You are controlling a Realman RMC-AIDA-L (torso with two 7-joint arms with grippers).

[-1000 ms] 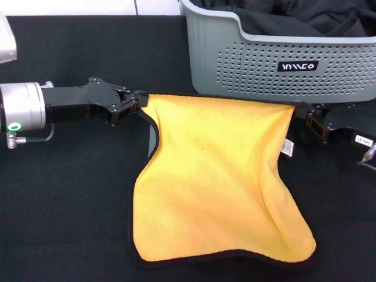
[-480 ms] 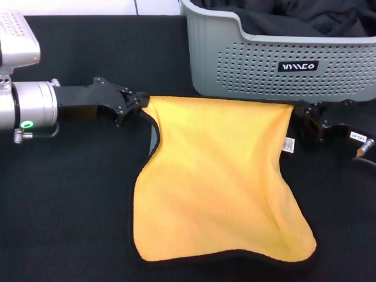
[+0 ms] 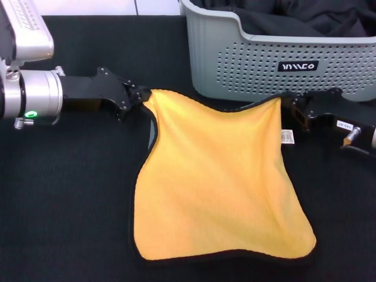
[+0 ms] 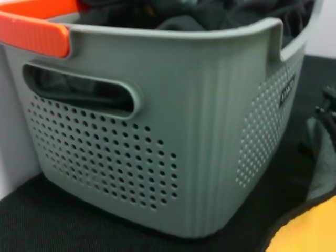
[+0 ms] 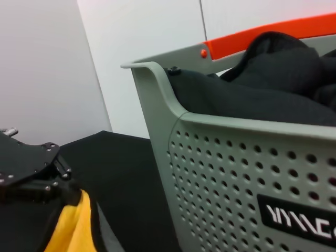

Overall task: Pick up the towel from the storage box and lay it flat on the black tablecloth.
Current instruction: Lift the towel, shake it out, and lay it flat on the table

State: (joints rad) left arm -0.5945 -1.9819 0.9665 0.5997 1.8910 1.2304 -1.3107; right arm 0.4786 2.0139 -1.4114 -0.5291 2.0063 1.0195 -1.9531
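Towel lies yellow face up on the black tablecloth, just in front of the storage box — upper edge sagging between two held corners. Left gripper is closed on one upper corner; right gripper pinches the other. A dark cloth bundle fills the box.
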